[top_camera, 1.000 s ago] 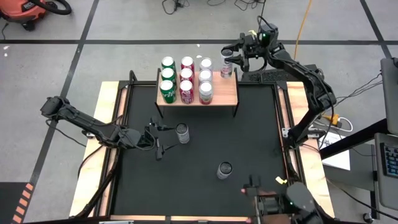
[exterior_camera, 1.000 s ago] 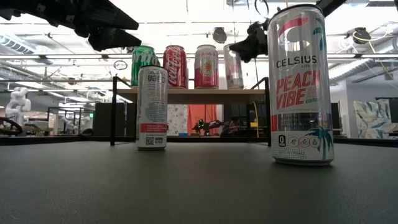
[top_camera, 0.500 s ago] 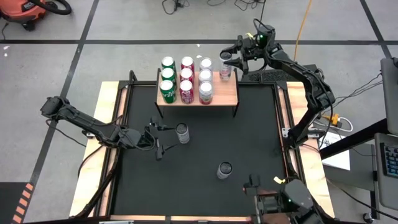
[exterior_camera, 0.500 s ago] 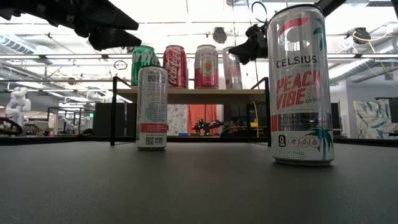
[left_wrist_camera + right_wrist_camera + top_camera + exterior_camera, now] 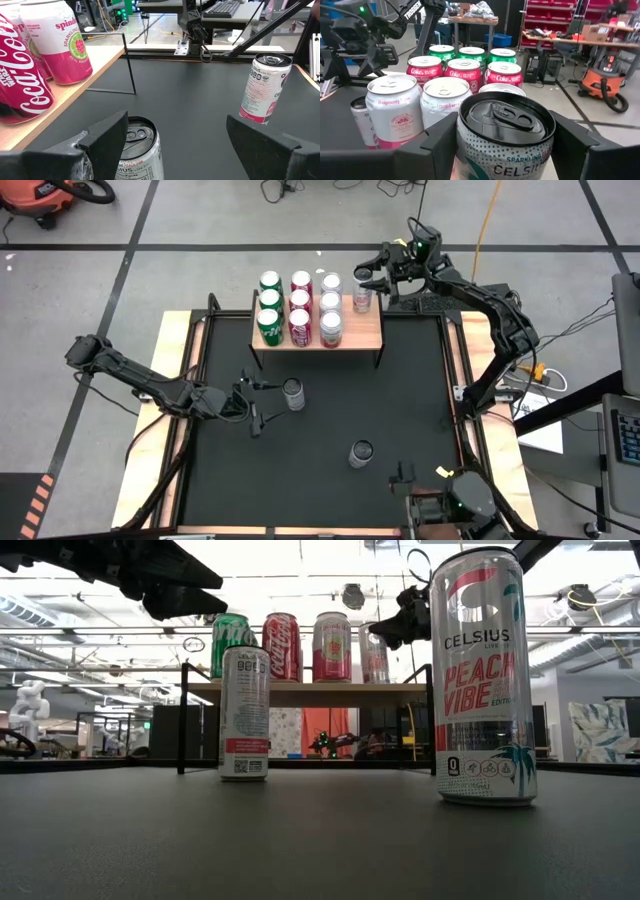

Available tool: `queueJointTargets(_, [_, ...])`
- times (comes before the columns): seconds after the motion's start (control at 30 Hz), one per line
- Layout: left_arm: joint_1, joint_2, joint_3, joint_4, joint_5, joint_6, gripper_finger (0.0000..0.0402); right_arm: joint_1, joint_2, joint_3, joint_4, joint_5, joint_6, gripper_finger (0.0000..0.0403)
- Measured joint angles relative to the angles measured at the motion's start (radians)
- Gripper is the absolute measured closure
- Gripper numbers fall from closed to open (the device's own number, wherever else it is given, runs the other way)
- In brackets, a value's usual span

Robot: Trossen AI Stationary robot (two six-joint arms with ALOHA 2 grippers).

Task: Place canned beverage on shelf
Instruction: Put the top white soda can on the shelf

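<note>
Change: right pincer (image 5: 366,284) has carried its Celsius can (image 5: 363,288) slightly downward in the high view, over the shelf's (image 5: 366,332) right end.
Right pincer: clamped on that can.
Meaning: release looks near.
Left pincer (image 5: 256,400): wide open beside another can (image 5: 292,392), centre-left.

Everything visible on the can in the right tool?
Slim silver Celsius can, upright, pull tab unopened, teal "sparkling" lettering below the rim. The right tool is shut on its sides at the shelf's far right corner, beside the raspberry cans. Whether its base touches the wood cannot be told.
</note>
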Motion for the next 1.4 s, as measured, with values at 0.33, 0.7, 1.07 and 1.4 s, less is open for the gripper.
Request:
queueJointTargets(0.33, [0.001,0.000,0.000,0.001,-0.003,0.026,0.0064,0.000,-0.001,-0.017,0.052,0.033,0.029,0.0179])
queueJointTargets(0.7, [0.021,0.000,0.000,0.002,-0.007,0.025,0.0064,0.000,-0.001,-0.017,0.050,0.053,0.029,0.0179])
queueJointTargets(1.07, [0.020,0.000,0.000,-0.001,0.001,0.024,0.0064,0.000,-0.001,-0.017,0.049,0.054,0.029,0.0177])
queueJointTargets(1.4, [0.020,0.000,0.000,-0.008,0.001,0.024,0.0064,0.000,-0.001,-0.017,0.045,0.055,0.038,0.0111])
